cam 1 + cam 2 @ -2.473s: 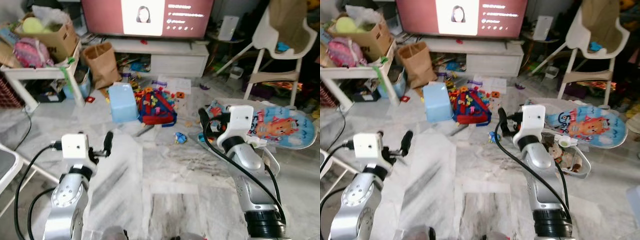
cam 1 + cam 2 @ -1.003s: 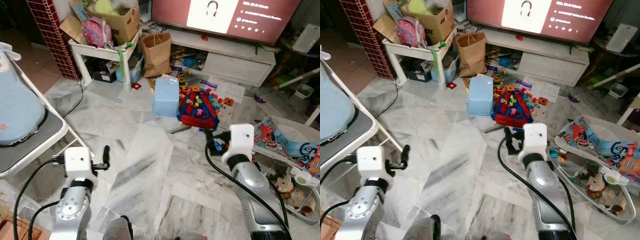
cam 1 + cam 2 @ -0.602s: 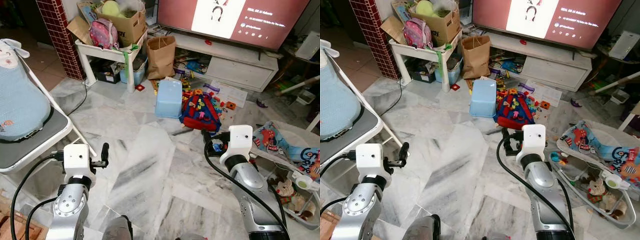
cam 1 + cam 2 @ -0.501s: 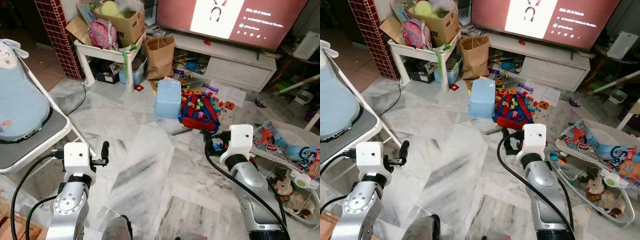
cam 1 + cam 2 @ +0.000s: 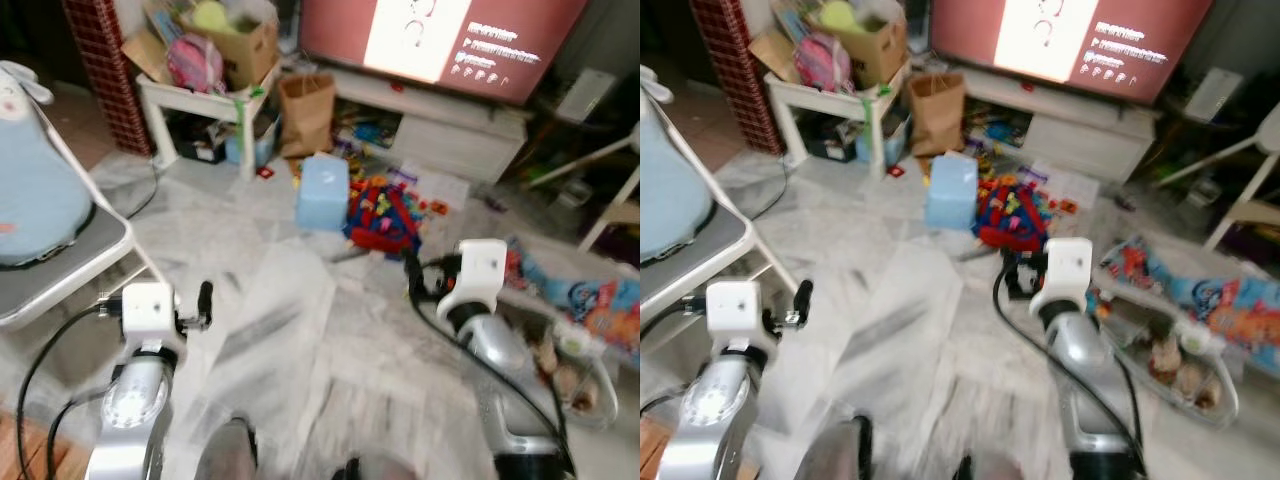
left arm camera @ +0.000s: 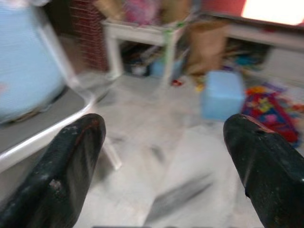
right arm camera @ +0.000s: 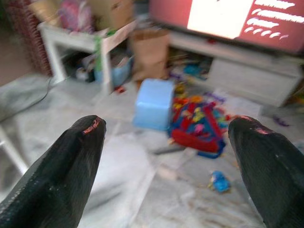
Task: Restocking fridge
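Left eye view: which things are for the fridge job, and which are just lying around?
For the job: left gripper, right gripper, both open, holding nothing.
Just lying about: blue box, toy pile, paper bag, pink backpack, TV, grey chair.

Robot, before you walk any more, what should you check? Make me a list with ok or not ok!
1. Left gripper holding nothing: ok, its fingers are wide apart with only floor between them.
2. Right gripper holding nothing: ok, open too.
3. Fridge in sight: not ok, ahead are a TV and a low TV cabinet.
4. Path ahead: not ok, a blue stool and a toy pile lie on the marble floor.
5. Left side: cannot tell how near the folding chair is.
6. Clear picture: not ok, the head views are blurred.
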Controlling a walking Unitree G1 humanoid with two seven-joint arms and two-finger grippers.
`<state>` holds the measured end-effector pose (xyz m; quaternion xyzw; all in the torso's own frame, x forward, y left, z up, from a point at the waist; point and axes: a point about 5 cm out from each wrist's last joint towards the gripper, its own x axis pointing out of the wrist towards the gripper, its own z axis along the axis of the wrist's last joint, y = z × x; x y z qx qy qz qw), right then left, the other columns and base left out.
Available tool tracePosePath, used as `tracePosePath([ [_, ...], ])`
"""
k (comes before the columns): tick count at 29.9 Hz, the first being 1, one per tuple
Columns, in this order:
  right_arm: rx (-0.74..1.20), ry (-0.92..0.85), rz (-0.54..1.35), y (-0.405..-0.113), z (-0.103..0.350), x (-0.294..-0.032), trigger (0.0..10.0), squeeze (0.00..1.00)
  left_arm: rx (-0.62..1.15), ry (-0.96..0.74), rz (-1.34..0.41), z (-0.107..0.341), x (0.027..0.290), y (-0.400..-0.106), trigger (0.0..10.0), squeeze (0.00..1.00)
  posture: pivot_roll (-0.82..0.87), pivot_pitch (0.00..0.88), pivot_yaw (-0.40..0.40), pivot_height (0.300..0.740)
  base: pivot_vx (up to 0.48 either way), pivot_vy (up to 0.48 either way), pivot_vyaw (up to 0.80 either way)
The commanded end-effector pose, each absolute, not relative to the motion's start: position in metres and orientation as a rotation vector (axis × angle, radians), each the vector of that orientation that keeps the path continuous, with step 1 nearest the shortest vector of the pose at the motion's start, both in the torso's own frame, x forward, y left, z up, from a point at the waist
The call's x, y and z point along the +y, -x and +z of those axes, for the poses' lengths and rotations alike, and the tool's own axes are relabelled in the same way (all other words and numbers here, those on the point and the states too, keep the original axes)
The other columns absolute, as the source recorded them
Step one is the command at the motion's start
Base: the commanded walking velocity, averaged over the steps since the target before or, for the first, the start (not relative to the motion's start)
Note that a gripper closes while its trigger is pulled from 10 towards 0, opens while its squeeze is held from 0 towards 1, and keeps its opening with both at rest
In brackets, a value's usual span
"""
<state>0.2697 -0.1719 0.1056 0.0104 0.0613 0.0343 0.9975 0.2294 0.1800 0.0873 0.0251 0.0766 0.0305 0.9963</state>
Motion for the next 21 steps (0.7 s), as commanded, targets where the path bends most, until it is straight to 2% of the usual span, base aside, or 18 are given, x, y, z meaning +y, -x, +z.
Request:
tracePosePath([
  [1,0.132,-0.034,0.048,-0.2668,0.1035,-0.1746,10.0,0.00,0.201,-0.056,0.066,0.0778,0.1812,-0.2233,10.0,0.00,0.03,0.101,-0.075,0.740,-0.360,0.000,0.00],
  [9,0.152,-0.041,-0.009,-0.2664,0.1001,-0.1796,10.0,0.00,0.206,-0.061,0.061,0.0773,0.1817,-0.2241,10.0,0.00,0.03,0.099,-0.068,0.740,-0.360,0.000,0.00],
  [21,0.152,-0.029,-0.019,-0.2682,0.0995,-0.1778,10.0,0.00,0.210,-0.071,0.050,0.0765,0.1818,-0.2252,10.0,0.00,0.03,0.093,-0.061,0.740,-0.359,0.000,-0.77],
])
